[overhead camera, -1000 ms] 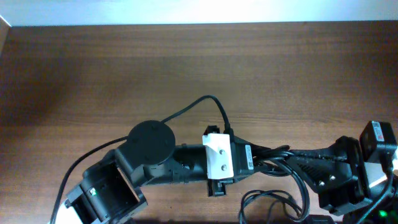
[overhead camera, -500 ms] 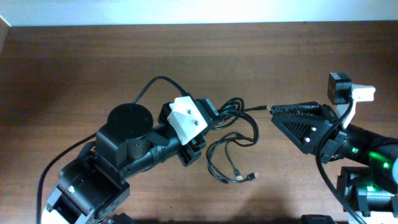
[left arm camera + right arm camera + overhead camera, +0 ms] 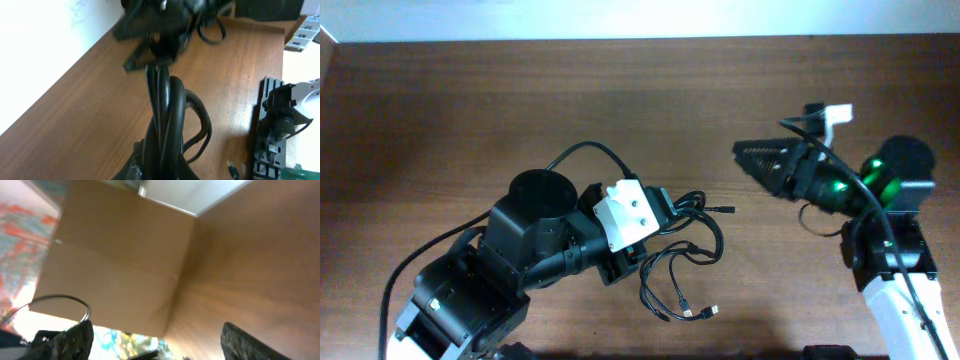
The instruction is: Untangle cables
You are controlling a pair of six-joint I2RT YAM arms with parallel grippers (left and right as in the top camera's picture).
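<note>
From above, one tangle of thin black cables [image 3: 682, 248] hung from the left gripper above the brown table [image 3: 470, 100]. It started at the tip of the left gripper [image 3: 665, 207] and spread out in loops just ahead of and below its jaws. Three plug ends [image 3: 725, 210] showed: one ahead of the left jaws, pointing toward the right gripper [image 3: 745, 155], and two side by side at the far low edge of the loops. The right gripper hung well apart from the tangle, with bare wood between its tip and the nearest plug.

In the left wrist view, about three strands ran close together up the middle of the picture, and one looser loop bulged beside them. One small plug hung over the wood near the two fingers [image 3: 272, 125] in view, which closed on the bundle. The left jaws pinched the cables.

In the right wrist view, two dark fingers [image 3: 75, 340] stood wide apart, so the jaws were spread with wood, cardboard and a colourful background seen between them.
</note>
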